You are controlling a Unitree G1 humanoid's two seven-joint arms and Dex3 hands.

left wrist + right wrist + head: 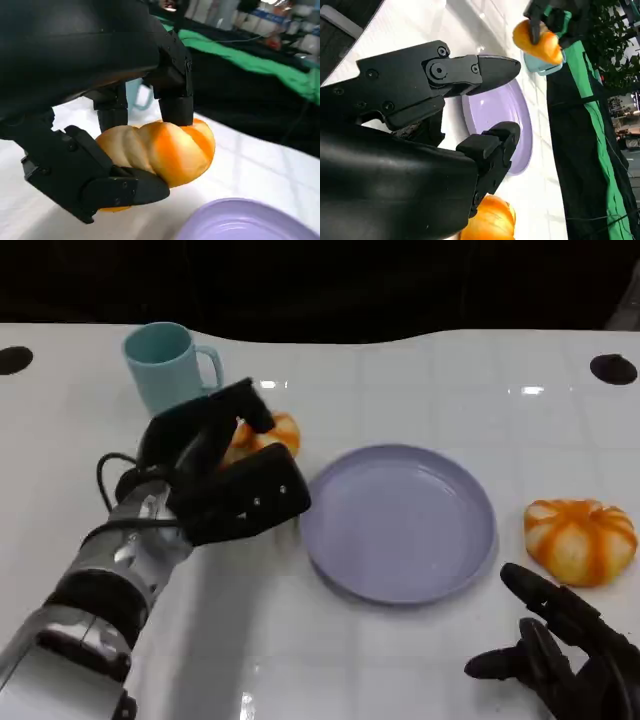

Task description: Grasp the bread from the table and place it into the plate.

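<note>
L hand (215,480) grips bread (160,150) betw fingers (175,107) above and thumb under, lifted off table (420,380), just left of plate (400,525), near cup (165,365). R hand (565,650) holds nothing, fingers apart, near 2nd bread (582,540) right of plate.

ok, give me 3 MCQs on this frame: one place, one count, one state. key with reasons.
1. The mug stands where, in the head view?
A. beyond the left hand
B. on the plate
C. beside the right hand

2. How many breads are there?
A. one
B. two
C. three

3. The plate is:
A. holding a bread
B. empty
C. overturned

Key:
1 A, it sits past the left hand.
2 B, the held bread and the loose bread.
3 B, bare lilac surface.
</note>
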